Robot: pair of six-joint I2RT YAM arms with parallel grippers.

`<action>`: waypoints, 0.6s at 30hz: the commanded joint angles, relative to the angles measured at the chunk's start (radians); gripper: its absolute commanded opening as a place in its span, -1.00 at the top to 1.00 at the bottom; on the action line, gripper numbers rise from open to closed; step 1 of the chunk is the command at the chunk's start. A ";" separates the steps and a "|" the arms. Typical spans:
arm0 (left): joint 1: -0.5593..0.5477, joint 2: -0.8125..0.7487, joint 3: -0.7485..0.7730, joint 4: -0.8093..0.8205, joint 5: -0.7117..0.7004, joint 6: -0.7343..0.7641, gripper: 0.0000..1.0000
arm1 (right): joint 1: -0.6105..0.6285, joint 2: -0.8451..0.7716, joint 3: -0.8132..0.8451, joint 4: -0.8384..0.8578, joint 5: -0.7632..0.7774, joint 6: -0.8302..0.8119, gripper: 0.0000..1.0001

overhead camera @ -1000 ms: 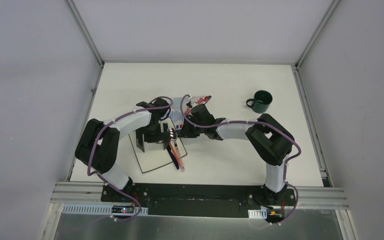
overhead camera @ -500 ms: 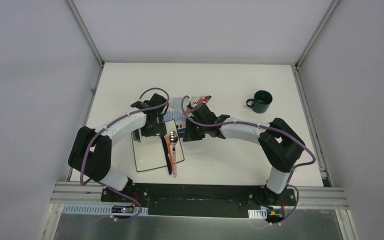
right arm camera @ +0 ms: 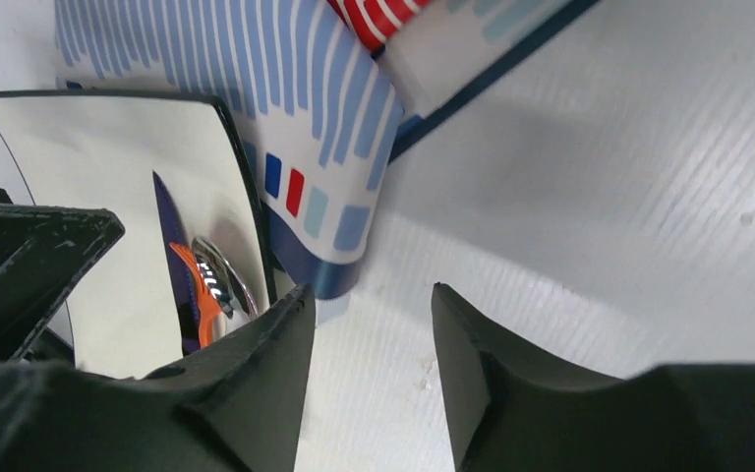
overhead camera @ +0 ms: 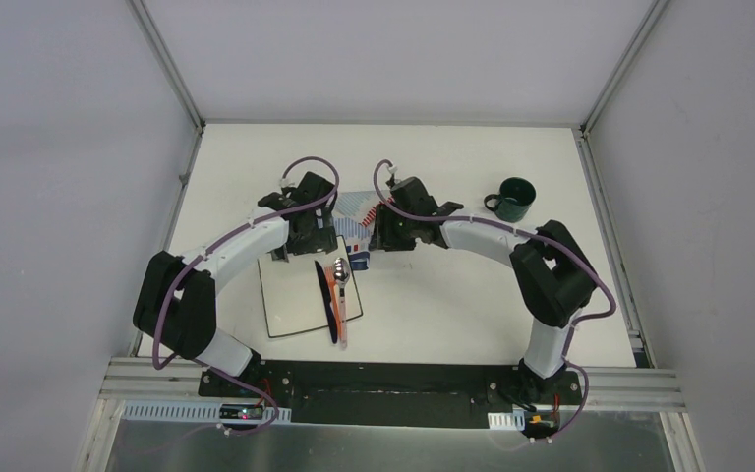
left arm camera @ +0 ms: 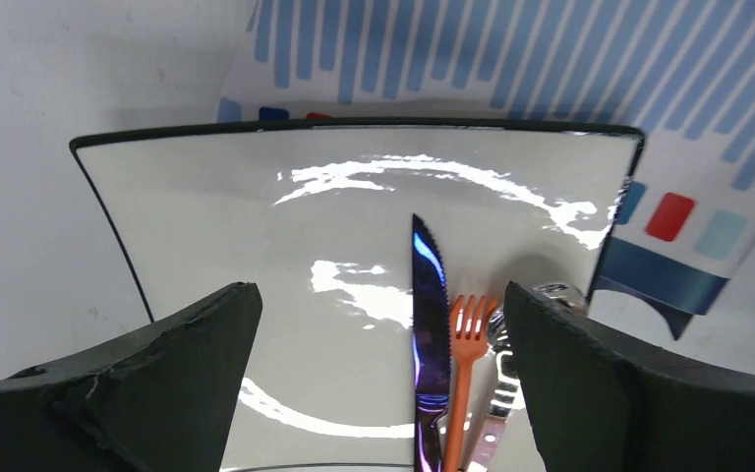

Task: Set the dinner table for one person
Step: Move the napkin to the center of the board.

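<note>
Since one second earlier, the right gripper (right arm camera: 371,295) is standing parted and empty instead of closed, beside one striped red-blue-white fabric cloth (overhead camera: 357,209). The one glossy white square plate (left arm camera: 256,226) is lying squarer. The left gripper (left arm camera: 378,295) is hovering spread wide and empty above this plate, which is carrying one iridescent blue serrated knife (left arm camera: 431,324), one orange plastic fork (left arm camera: 464,334) and one shiny metal spoon (overhead camera: 340,272). The matte white rectangular dinner table surface (overhead camera: 452,295) is lying beneath everything, also bearing one dark green mug (overhead camera: 513,200).

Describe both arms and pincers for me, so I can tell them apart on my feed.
Both match: the left arm and right arm have white links between bulky black joint housings, with a purple cable looping along each. The left pincer and right pincer have matte black, wedge-shaped fingers; no markings visible.
</note>
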 commanded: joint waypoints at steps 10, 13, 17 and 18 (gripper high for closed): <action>-0.009 -0.036 0.041 0.056 -0.034 0.055 -0.98 | -0.028 0.206 0.177 0.068 -0.134 0.047 -0.08; -0.009 -0.053 0.024 0.059 -0.039 0.056 -0.98 | -0.028 0.241 0.196 0.089 -0.151 0.062 0.10; -0.009 -0.053 0.012 0.079 -0.029 0.061 -0.98 | -0.030 0.266 0.213 0.092 -0.150 0.071 0.80; -0.009 -0.050 0.012 0.084 -0.025 0.062 -0.98 | -0.032 0.267 0.214 0.092 -0.145 0.073 0.98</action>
